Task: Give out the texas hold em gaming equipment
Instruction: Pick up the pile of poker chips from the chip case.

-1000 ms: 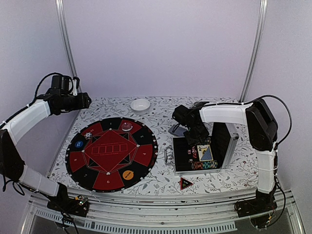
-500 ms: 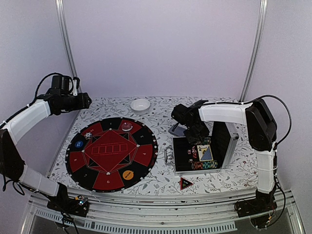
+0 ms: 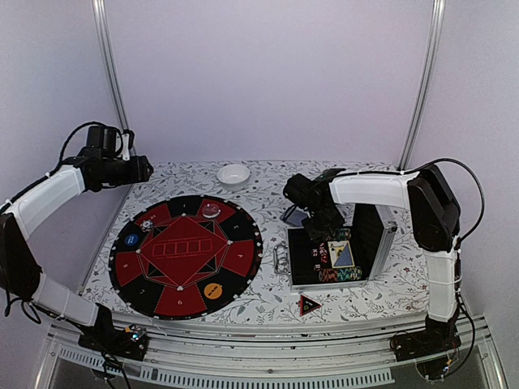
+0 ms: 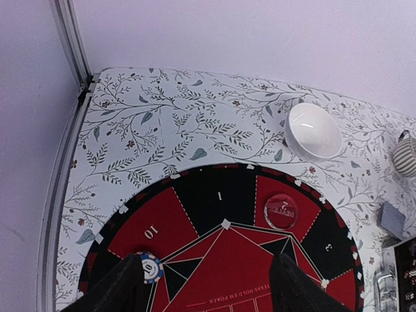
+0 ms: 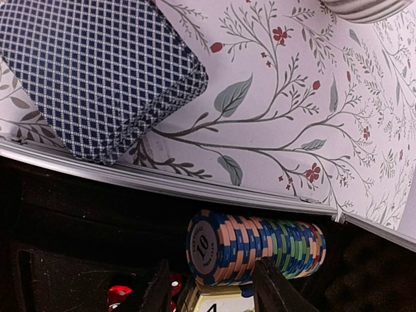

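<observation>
Early days, we'd say: three discs (image 3: pixel 132 240) and one chip (image 4: pixel 149 266) sit on the board (image 3: pixel 186 243). The chip stack (image 5: pixel 273 244) lies in the case (image 3: pixel 304 271) near the right edge of the table (image 3: pixel 268 182), with the cards (image 5: pixel 97 71) just past it and the marker (image 3: pixel 309 305) by the near edge. Our right gripper (image 5: pixel 212 268) is half open at the stack's end, gripping nothing we can see, and the left gripper (image 4: pixel 208 266) hangs wide open and empty.

Pretty sure this is a robot lab test booth, not a home: plain lilac walls (image 3: pixel 268 81), aluminium posts (image 3: pixel 108 73) top corners, floral-print table (image 3: pixel 268 180), left arm (image 3: pixel 45 198) and right arm (image 3: pixel 373 188) bolted to a metal rail (image 3: pixel 243 374) along the bottom.
</observation>
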Robot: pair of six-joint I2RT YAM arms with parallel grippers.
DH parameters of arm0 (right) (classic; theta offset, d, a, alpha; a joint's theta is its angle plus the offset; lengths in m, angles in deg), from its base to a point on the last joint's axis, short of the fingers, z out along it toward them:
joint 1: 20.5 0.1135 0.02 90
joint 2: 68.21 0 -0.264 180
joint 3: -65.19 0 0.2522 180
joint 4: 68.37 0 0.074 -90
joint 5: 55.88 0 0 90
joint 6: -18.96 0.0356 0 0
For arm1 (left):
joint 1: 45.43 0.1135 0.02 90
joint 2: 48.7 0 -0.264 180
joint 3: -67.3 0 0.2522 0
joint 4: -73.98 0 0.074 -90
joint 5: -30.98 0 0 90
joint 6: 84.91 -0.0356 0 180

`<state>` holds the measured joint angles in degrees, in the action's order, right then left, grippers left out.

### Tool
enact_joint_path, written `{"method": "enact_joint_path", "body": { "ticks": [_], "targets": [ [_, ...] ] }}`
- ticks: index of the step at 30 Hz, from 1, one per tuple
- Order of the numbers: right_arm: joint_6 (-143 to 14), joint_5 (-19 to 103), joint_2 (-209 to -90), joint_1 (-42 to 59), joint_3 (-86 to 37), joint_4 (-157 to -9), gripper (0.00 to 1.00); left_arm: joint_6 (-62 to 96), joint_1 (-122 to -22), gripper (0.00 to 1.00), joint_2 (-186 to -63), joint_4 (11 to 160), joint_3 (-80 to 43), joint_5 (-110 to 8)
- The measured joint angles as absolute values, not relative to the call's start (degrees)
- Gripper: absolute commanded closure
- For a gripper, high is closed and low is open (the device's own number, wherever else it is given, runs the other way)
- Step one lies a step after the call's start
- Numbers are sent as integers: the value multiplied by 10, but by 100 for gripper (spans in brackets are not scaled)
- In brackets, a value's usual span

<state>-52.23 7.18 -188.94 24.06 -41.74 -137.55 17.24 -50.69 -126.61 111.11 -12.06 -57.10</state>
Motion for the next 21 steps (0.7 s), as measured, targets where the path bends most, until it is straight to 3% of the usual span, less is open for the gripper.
{"method": "enact_joint_path", "body": {
  "ticks": [21],
  "targets": [
    [-514,65,-1889,240,-411,-1384,56,171,-507,32,-1266,1112,-119,-569]
  ]
}}
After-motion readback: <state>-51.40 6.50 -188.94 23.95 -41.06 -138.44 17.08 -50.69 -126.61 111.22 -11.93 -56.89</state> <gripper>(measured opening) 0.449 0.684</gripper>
